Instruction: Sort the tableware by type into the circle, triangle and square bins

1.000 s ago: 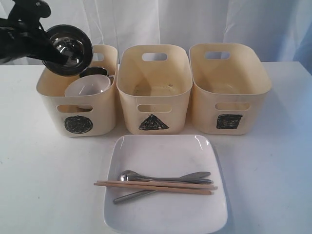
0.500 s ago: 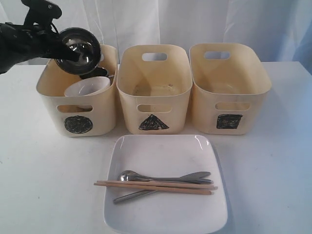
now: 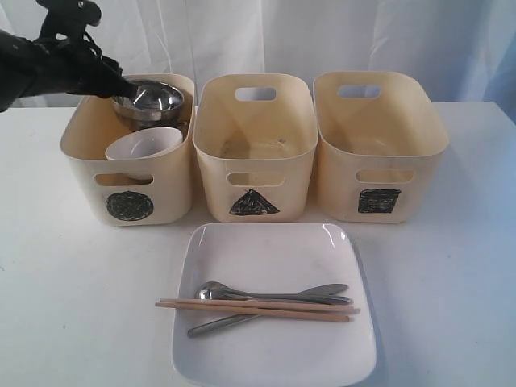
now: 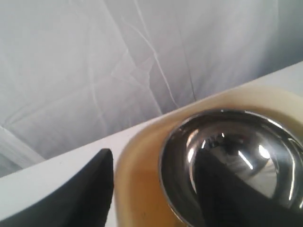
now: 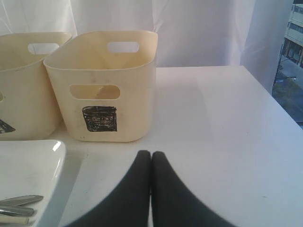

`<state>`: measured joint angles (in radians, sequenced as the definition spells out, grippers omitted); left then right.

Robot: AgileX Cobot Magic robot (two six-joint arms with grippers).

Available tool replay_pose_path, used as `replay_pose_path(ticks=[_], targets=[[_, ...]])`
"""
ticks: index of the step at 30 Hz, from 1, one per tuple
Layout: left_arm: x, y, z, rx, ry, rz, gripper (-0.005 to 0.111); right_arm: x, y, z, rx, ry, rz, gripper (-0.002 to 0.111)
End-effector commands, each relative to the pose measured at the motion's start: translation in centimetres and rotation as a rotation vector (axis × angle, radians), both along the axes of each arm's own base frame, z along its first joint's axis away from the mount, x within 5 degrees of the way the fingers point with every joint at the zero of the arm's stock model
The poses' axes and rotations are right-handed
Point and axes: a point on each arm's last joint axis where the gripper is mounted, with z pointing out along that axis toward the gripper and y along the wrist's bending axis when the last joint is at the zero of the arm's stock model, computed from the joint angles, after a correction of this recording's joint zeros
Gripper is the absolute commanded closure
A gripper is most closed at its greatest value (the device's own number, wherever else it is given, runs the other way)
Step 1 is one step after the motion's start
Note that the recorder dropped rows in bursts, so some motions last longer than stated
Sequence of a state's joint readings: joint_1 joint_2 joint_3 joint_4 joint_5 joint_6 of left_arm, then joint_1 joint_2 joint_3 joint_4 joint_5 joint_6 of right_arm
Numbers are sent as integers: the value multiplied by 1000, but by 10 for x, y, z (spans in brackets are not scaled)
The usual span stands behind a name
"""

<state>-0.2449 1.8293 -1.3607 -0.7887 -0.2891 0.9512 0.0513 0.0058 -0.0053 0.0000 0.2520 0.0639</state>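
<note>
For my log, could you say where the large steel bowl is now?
Exterior view, left side: the large steel bowl sits in the cream circle-marked tub, behind the small white bowl.

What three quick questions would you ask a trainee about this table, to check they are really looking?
1. True or false: the large steel bowl is in the circle bin.
2. How many wooden chopsticks lie on the white square plate? A one; B two; C four.
3. Fill in: the right jaws are ____ (open or shut).

Key: 1 true; 2 B; 3 shut.
</note>
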Motion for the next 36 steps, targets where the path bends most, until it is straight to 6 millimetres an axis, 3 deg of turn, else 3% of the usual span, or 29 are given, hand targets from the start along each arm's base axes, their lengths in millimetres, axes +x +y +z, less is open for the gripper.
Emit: replay_pose_path(ticks=[1, 8, 15, 16, 19, 20, 23, 28, 31, 36], targets=[[-16, 3, 40, -57, -68, -8, 50, 0, 0, 0, 2, -11, -2, 108], [-56, 4, 97, -118, -130, -104, 50, 0, 0, 0, 2, -11, -2, 108], [-114, 5, 135, -168, -137, -237, 50, 0, 0, 0, 2, -11, -2, 108], [-132, 7, 142, -185, -136, -263, 50, 0, 0, 0, 2, -11, -2, 108], [-165, 6, 143, -241, -67, -339, 56, 0, 0, 0, 2, -11, -2, 108], [-179, 6, 139, -221, -34, -382, 63, 0, 0, 0, 2, -11, -2, 108], [-202, 8, 127, -204, 32, -432, 78, 0, 0, 0, 2, -11, -2, 108], [-230, 4, 110, -197, 214, -549, 83, 0, 0, 0, 2, -11, -2, 108], [-250, 8, 114, -187, 201, -568, 106, 0, 0, 0, 2, -13, -2, 108], [-274, 13, 115, -214, 203, -575, 107, 0, 0, 0, 2, -13, -2, 108]])
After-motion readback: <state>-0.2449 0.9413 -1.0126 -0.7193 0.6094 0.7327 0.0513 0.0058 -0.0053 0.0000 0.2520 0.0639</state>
